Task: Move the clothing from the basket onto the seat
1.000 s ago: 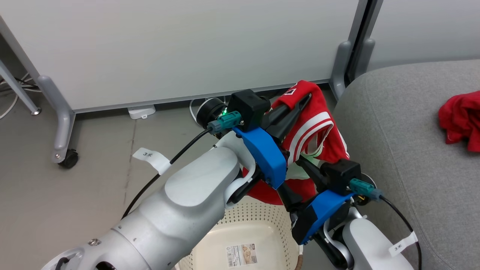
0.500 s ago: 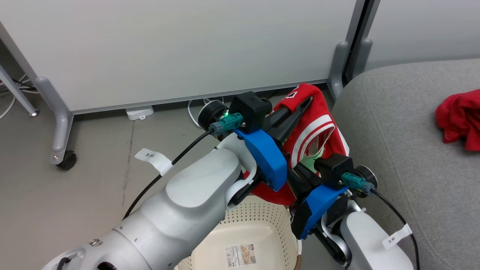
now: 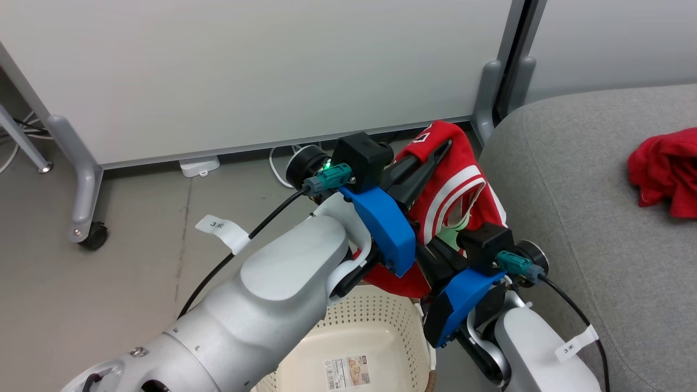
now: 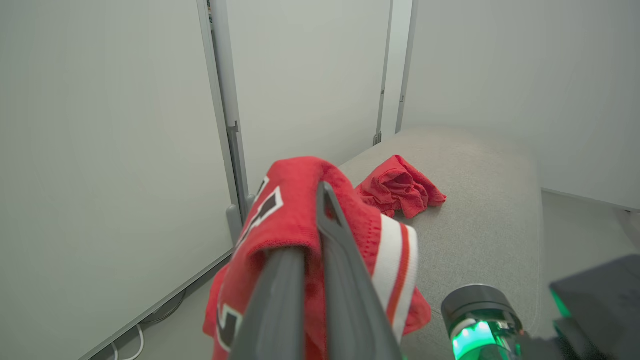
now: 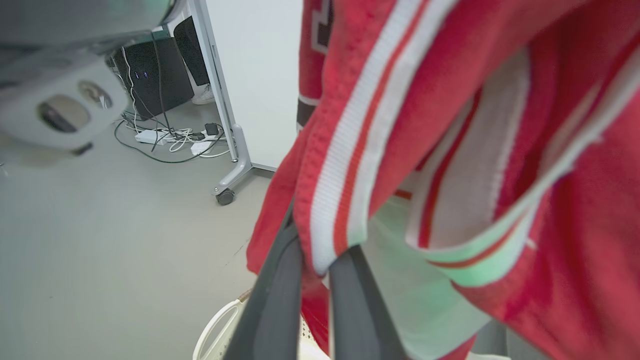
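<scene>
Steeply, the jersey hangs lengthwise from left gripper toward basket.

Silver arms, blue wrist brackets (black cables).

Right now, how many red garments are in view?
2: the striped jersey, in left gripper and right gripper over the laundry basket; plain red garment on the sofa cushion. Basket partly hidden.

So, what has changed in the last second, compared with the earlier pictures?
The right gripper barely moved, and its fingers, open before, shut on the striped hem. The left gripper stays shut on the jersey above the basket; the plain red garment still lies on the seat.
</scene>
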You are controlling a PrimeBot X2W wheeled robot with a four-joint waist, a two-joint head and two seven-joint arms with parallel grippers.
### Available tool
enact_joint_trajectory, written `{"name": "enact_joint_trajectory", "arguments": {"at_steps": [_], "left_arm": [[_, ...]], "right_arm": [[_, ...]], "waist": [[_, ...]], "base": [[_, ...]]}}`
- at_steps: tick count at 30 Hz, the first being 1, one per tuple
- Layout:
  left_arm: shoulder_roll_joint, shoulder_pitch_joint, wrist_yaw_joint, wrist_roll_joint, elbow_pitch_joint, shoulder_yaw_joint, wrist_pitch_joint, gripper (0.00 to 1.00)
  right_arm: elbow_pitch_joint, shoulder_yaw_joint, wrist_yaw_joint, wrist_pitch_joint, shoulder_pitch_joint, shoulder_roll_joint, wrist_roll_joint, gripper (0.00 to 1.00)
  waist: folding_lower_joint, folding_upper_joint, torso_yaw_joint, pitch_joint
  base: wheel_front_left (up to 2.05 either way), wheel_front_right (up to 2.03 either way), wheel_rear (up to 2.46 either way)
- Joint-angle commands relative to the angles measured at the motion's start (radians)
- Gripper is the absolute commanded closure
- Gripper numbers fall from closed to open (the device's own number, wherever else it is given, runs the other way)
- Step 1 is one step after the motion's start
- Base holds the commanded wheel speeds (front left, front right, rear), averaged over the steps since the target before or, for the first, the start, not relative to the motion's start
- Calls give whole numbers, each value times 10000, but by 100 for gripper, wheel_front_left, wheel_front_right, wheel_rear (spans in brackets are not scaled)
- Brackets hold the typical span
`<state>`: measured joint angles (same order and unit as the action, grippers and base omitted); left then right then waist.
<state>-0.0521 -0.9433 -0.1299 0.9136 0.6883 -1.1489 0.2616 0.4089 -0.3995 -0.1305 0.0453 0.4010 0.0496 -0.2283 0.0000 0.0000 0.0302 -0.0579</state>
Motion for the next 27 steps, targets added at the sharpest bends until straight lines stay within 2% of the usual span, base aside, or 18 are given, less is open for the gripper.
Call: {"name": "enact_joint_trajectory", "arguments": {"at_steps": [1, 4, 6, 7, 18, 23, 27], "left_arm": [[2, -58, -3, -47, 27, 33, 50, 87], [-16, 9, -3, -88, 92, 47, 50, 54], [-19, 69, -3, -119, 165, 4, 50, 11], [-19, 104, -3, -102, 205, -24, 50, 0], [-89, 276, -3, 357, 398, -499, -99, 0], [-289, 398, 4, 282, 418, -339, -14, 0], [-533, 704, 181, 34, 224, 46, 43, 0]], "right_arm": [[-3, -6, -5, -1, 15, 15, 47, 100], [-22, -11, -5, -8, -22, 15, 36, 100], [-29, 6, -5, -14, -50, 15, 50, 100], [-35, 15, -5, -15, -63, 15, 54, 100], [-40, 244, -5, 5, -164, 14, 109, 100], [-75, 337, -5, 29, -231, 14, 142, 100], [-146, 489, -5, 42, -335, 14, 186, 100]], "waist": [[0, 0, 1, 3], [0, 0, 17, 11], [0, 0, 35, 20], [0, 0, 45, 25], [0, 0, 61, 136], [0, 0, 64, 185], [0, 0, 74, 229]], "base": [[0, 0, 0], [0, 0, 0], [0, 0, 0], [0, 0, 0], [0, 0, 0], [0, 0, 0], [0, 0, 0]]}}
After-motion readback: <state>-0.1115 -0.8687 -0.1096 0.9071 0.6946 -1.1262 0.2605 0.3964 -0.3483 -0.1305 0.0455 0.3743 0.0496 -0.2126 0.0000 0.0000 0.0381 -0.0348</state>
